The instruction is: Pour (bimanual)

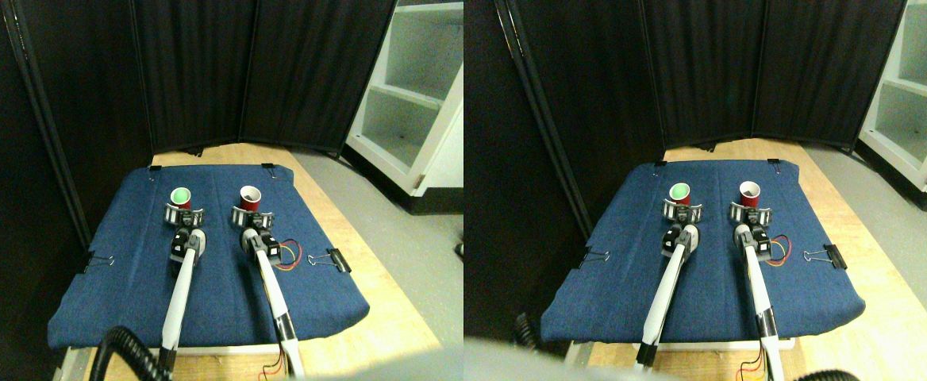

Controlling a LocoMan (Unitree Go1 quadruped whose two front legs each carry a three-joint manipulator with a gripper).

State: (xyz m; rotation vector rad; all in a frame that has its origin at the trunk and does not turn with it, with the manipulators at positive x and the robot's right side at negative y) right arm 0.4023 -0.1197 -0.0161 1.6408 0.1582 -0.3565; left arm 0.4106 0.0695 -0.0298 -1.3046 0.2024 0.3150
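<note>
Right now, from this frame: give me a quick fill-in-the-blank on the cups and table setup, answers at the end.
1. The left gripper is at the cup whose inside looks ____.
2. Both cups are ____ on the outside.
3. The right-hand cup stands at the ____ gripper.
4. The cloth on the table is ____.

Answers: green; red; right; blue

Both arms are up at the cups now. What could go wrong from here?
1. The left cup shows green inside, so it may hold contents: a knock from the left tool could spill them on the blue cloth.
2. The right cup stands close beside it, so tilting one might bump the other.
3. Loose coloured wires lie by the right tool and could snag.
</note>
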